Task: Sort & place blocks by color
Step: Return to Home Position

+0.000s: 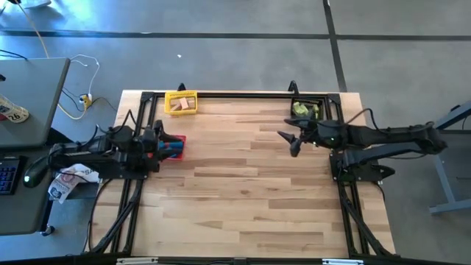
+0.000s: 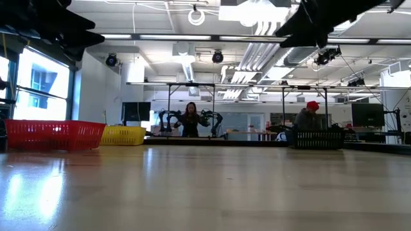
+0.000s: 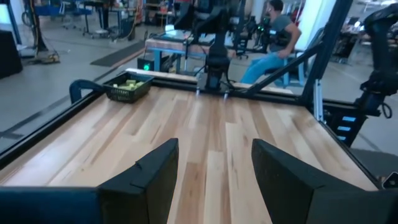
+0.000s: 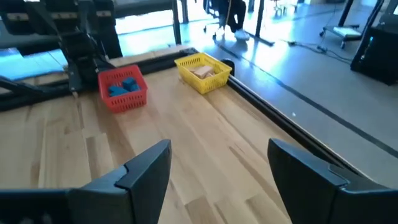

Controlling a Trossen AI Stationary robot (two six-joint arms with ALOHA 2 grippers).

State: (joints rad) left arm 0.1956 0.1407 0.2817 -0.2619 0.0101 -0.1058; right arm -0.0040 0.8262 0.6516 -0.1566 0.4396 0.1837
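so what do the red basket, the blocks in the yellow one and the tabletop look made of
Red basket: open mesh walls, likely plastic or coated wire. Blocks in the yellow basket: pale unpainted wood, seemingly. Tabletop: wood planks with visible grain and a slight sheen, probably varnished.

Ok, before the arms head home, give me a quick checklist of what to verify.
1. Left gripper open, holding nothing: ok.
2. Right gripper open, holding nothing: ok.
3. Blue blocks inside the red basket: ok.
4. Tan blocks inside the yellow basket: ok.
5. Green blocks inside the black basket: ok.
6. No block loose on the table: ok, judged from the high view.
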